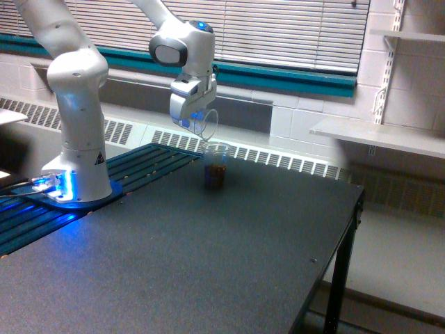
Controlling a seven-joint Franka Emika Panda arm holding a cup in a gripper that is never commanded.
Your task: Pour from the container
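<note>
claw (193, 120) grips the clear container (206, 122), tipped mouth-down just above the receiving cup (215, 166) on the bench (229, 250); looks emptied.

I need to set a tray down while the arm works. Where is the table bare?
Bare: the dark table from the cup to the near edge and the exterior view's right edge. Crowded: under the gripper holding the tilted container, and by the arm's base.
</note>
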